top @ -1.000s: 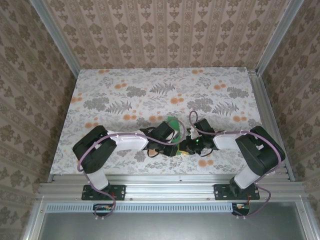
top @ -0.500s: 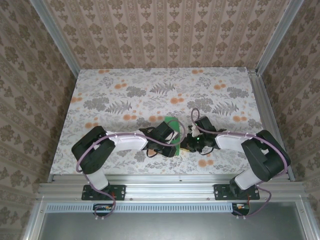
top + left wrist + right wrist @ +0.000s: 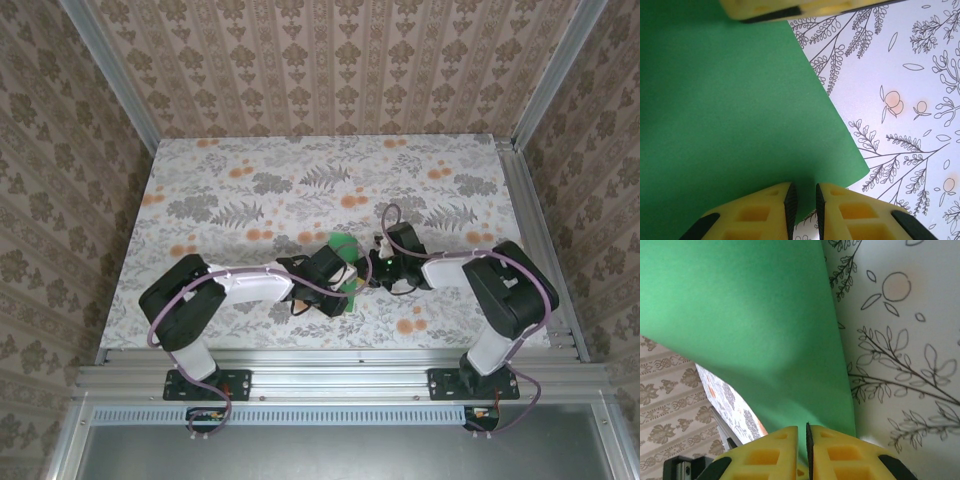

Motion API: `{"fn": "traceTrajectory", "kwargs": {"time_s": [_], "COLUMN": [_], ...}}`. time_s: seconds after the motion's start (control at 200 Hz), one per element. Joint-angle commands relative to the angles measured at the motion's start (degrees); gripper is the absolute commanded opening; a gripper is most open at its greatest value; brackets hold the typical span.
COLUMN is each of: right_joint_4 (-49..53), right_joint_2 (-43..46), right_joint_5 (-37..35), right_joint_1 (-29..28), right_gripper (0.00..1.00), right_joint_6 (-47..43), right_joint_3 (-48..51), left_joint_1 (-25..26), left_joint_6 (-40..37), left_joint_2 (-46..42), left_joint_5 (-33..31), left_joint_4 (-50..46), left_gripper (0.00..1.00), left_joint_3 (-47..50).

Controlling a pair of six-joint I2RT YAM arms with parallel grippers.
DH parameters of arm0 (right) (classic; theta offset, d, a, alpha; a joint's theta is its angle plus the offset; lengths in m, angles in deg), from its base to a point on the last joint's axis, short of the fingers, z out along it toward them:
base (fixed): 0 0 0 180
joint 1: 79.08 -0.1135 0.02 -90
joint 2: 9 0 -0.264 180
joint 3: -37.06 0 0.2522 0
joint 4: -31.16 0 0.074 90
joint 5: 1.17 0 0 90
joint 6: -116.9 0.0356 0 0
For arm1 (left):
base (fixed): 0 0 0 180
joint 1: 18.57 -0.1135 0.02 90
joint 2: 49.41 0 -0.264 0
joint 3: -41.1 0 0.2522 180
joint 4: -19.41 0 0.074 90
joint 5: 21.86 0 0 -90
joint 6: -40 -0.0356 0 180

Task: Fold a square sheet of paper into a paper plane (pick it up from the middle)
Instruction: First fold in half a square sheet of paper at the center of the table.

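Both arms reach inward from the near edge of the floral tabletop [image 3: 300, 180] and meet just short of its middle. The left gripper [image 3: 343, 287] and the right gripper [image 3: 373, 269] lie just beside each other, the right one at about 2 o'clock from the left. The green paper sheet [image 3: 345, 243] sits between them. One patch shows at 12 o'clock from the left gripper and a smaller one right at its tip.

In the left wrist view, the left gripper [image 3: 803, 200] has its yellow fingers [image 3: 757, 216] drawn close together. The sheet's lower edge shows in the narrow slot between them. From there the green paper sheet [image 3: 730, 115] spreads toward 10 to 12 o'clock, and one corner juts toward 3 o'clock over the tabletop [image 3: 900, 125]. Another yellow finger block [image 3: 770, 7] crosses the paper at 12 o'clock.

In the right wrist view, the right gripper [image 3: 806, 437] is clamped on the sheet's bottom edge, its pads almost meeting. The green paper sheet [image 3: 750, 325] bows upward toward 11 o'clock. The tabletop [image 3: 900, 365] lies at 3 o'clock and a patterned wall [image 3: 665, 390] at 8 o'clock.
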Motion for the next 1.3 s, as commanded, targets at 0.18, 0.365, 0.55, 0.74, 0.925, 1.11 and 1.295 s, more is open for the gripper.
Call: {"fn": "traceTrajectory", "kwargs": {"time_s": [0.18,0.365,0.55,0.74,0.925,1.11,1.295], "right_joint_4": [-0.35,0.27,3.48,4.29,5.22,7.75,11.64], "right_joint_2": [-4.83,-8.03,-7.16,-8.55,-10.08,-11.58,-13.26], "right_joint_5": [-3.78,-5.57,-9.57,-8.77,-8.08,-8.48,-10.22], "right_joint_1": [-0.48,0.09,0.36,1.77,2.78,2.9,2.95], "right_gripper": [0.16,0.15,0.16,0.16,0.16,0.17,0.16], "right_joint_6": [-1.46,-4.1,-5.68,-6.8,-7.41,-8.31,-10.3], "right_joint_3": [-3.96,-4.76,-5.8,-8.45,-11.02,-14.5,-17.74], "left_joint_1": [1.41,2.3,2.69,2.79,2.81,2.81,2.78], "left_joint_6": [-5.49,-6.77,-7.04,-7.08,-6.8,-6.62,-6.62], "left_joint_2": [2.35,3.52,3.97,3.89,3.62,3.54,3.44], "left_joint_5": [-4.67,-6.08,-6.85,-6.65,-6.16,-6.02,-5.59], "left_joint_4": [-9.49,-11.82,-13.1,-12.85,-12.85,-12.85,-12.79], "left_gripper": [0.23,0.22,0.21,0.21,0.21,0.21,0.21], "left_joint_3": [0.64,0.44,0.98,1.9,2.1,2.21,2.3]}}
